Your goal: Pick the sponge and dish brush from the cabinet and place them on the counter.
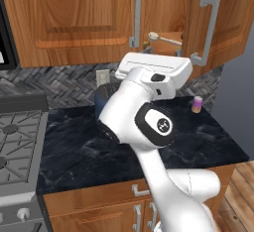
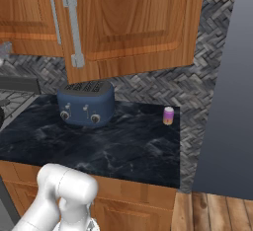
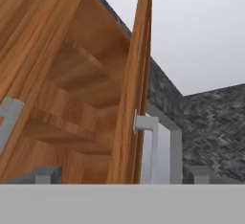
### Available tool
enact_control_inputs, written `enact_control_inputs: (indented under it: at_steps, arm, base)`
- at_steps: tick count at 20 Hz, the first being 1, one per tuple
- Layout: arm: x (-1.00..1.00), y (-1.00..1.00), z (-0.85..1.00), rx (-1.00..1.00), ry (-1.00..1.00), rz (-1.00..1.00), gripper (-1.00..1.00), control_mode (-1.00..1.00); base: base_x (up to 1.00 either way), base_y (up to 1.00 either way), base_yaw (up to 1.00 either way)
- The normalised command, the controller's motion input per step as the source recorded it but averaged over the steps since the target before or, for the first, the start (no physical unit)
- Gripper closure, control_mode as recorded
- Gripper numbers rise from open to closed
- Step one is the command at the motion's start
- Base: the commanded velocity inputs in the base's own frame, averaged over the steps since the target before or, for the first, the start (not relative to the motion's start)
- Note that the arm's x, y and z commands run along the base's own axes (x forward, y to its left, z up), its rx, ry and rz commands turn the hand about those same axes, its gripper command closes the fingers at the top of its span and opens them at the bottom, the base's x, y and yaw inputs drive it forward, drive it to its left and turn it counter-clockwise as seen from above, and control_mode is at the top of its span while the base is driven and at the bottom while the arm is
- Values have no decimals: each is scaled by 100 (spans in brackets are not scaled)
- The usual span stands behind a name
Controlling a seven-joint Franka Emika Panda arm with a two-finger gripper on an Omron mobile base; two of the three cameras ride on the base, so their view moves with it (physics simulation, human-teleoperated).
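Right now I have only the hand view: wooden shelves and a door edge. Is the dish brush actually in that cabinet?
Observer: Yes. The left base view shows the dish brush lying inside the cabinet, in the gap beside its open right door.
Operator: What's on the counter where I'd set it down?
Observer: A blue toaster stands at the back left of the counter.
Operator: Anything else?
Observer: A small purple-and-cream jar stands near the back right.
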Motion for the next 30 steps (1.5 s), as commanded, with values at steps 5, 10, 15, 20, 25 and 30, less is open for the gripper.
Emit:
enact_control_inputs:
  at_steps: [5,10,15,20,25,30]
  arm:
    - [11,-13,0,5,2,0,-100,-100]
    - [16,-13,0,4,1,-1,-100,-100]
    - [25,-2,-1,2,1,-3,-100,-100]
    - [30,-3,-5,0,0,-3,-100,-100]
    - [31,-10,-11,0,0,-3,-100,-100]
    - [27,-14,-12,0,0,-1,-100,-100]
  base:
    - [0,0,0]
    - [0,0,0]
    - [0,0,0]
    - [0,0,0]
    - [0,0,0]
    - [0,0,0]
